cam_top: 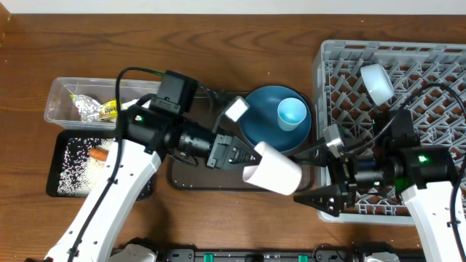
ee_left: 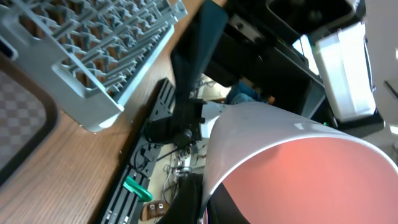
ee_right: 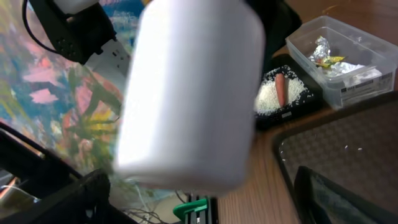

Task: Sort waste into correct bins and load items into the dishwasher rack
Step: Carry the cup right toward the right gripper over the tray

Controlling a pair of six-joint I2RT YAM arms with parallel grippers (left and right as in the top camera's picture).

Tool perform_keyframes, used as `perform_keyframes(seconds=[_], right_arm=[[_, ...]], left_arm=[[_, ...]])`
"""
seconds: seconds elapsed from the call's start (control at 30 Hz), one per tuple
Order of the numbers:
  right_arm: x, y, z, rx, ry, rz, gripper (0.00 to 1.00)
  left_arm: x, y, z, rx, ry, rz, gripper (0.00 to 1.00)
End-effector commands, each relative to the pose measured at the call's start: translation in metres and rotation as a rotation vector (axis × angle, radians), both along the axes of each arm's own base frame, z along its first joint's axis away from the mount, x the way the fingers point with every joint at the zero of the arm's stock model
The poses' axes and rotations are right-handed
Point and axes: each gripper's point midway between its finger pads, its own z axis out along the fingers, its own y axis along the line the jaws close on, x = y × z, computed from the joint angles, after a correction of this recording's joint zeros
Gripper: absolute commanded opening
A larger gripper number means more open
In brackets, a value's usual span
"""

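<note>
So the pale pink cup (cam_top: 271, 169) is hanging on its side in mid-air, between the brown serving tray (cam_top: 191, 182) and the front-left corner of the dishwasher rack (cam_top: 328, 54), and honestly this is looking like the dicey bit. The left gripper (cam_top: 251, 156) is clamping it, by the rim as far as I can tell, and the right gripper (cam_top: 304, 175) is sitting wide open just off its base, so I'm guessing a handover is coming. If the left is letting go before the right is properly closing round it, the cup is dropping onto the table or rolling off. It's smooth and rounded, so a shallow pinch is probably slipping.

The cup itself is looking clean: glossy whitish outside, pink inside, empty, mouth facing the left arm. Beyond it, the blue plate (cam_top: 262, 120) is carrying the light blue cup (cam_top: 293, 113).
</note>
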Motion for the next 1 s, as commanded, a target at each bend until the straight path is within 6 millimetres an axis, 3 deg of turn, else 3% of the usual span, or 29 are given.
perform_keyframes(seconds=[0.0, 0.13, 0.33, 0.67, 0.97], right_arm=[[0.0, 0.0037, 0.0043, 0.046, 0.009, 0.026, 0.9], [0.0023, 0.0041, 0.0025, 0.047, 0.022, 0.026, 0.76], [0.0022, 0.0043, 0.0057, 0.065, 0.019, 0.028, 0.68], [0.0003, 0.0058, 0.0105, 0.093, 0.019, 0.04, 0.73], [-0.0048, 0.0119, 0.011, 0.097, -0.008, 0.08, 0.67]], left_arm=[[-0.006, -0.0035, 0.0017, -0.017, -0.026, -0.03, 0.06], [-0.0053, -0.0039, -0.0029, 0.009, -0.035, -0.025, 0.06], [-0.006, -0.0039, -0.0034, 0.011, -0.031, -0.026, 0.06], [-0.0109, -0.0103, -0.0047, 0.015, -0.055, -0.053, 0.06], [-0.0063, -0.0125, -0.0023, -0.001, -0.088, -0.05, 0.06]])
